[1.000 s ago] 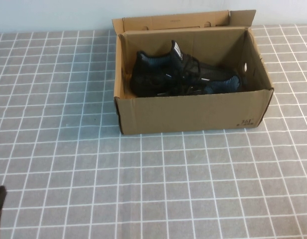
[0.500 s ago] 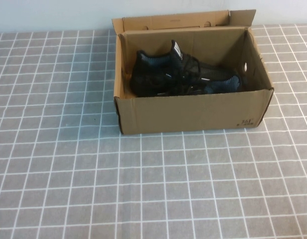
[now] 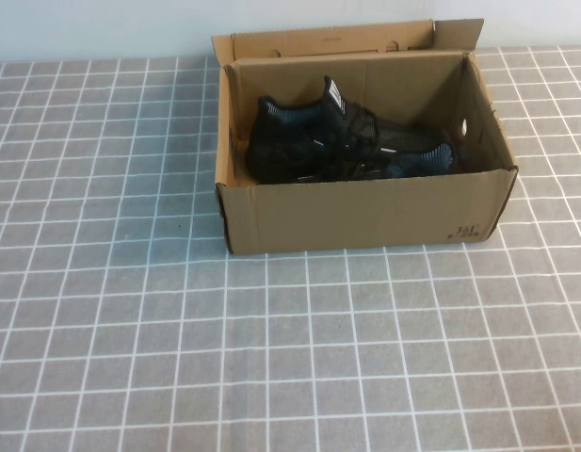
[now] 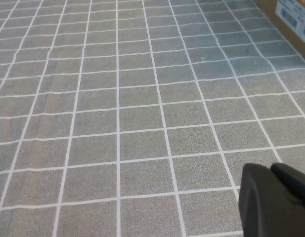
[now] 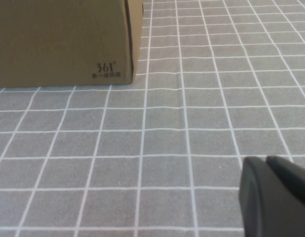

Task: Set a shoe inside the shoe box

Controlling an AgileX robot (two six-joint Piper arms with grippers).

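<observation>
The shoe [image 3: 342, 143] lies inside the shoe box [image 3: 365, 215], which stands on the table [image 3: 271, 358] near its far edge. Going from the near edge: the left gripper [image 4: 276, 200] hangs low over the bare checked cloth at the near left corner, its fingers pressed together and holding nothing. The right gripper [image 5: 273, 195] is at the near right side, also pressed together and empty, in front of the box's printed corner. Farther away the box is open, its lid flap [image 3: 328, 42] standing up behind. The black shoe rests on the box floor, heel toward the left wall, toe toward the right wall.
</observation>
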